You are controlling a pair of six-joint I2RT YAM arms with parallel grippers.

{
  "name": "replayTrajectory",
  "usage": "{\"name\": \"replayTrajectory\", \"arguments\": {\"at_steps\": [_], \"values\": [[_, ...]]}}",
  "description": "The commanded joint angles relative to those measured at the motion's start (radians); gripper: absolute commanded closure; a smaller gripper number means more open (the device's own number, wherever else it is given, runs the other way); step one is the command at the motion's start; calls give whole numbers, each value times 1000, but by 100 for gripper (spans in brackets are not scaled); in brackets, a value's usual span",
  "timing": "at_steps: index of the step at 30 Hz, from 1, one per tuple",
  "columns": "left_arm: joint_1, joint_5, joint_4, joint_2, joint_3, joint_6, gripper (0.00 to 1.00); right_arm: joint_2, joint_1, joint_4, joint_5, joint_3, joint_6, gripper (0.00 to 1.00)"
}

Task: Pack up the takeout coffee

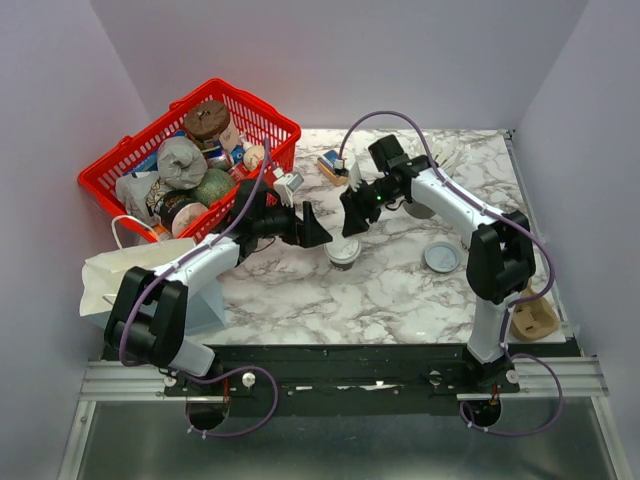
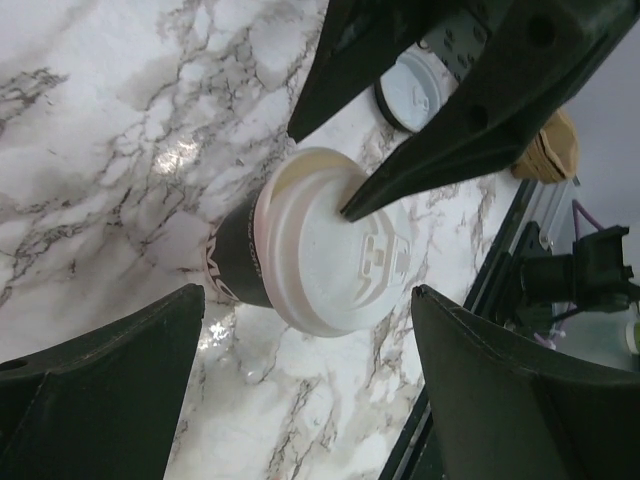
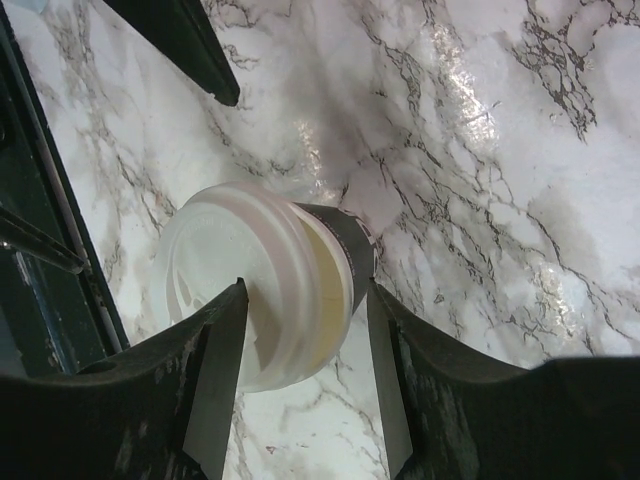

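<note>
The left gripper [image 1: 312,230], spread wide and empty, sits just left of the takeout coffee [image 1: 343,251], which stands upright on the marble table [image 1: 400,290]. The right gripper [image 1: 350,228], nearer, has one finger over its lid and the other beyond the far rim; whether it actually grips is unclear.

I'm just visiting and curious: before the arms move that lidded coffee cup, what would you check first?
1. Seating of the lid on the takeout coffee: not ok, it sits askew.
2. Coffee upright on the table: ok.
3. Fingers of the right gripper on either side of the lid: not ok, one is over its top.
4. Firmness of that grip: cannot tell.
5. Opening of the left gripper, clear of the coffee: ok.
6. Mouth of the white paper bag open: cannot tell.
</note>
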Motion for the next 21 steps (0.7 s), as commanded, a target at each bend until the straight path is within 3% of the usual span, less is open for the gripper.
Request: {"name": "replayTrajectory", "arguments": {"at_steps": [1, 12, 21], "values": [[-1, 95, -23, 16, -23, 57, 8, 27, -12, -29, 8, 26, 8, 42], [-17, 63, -15, 59, -17, 68, 11, 28, -29, -20, 7, 40, 41, 46], [-28, 56, -58, 122, 38, 94, 15, 15, -30, -6, -36, -6, 95, 40]]}}
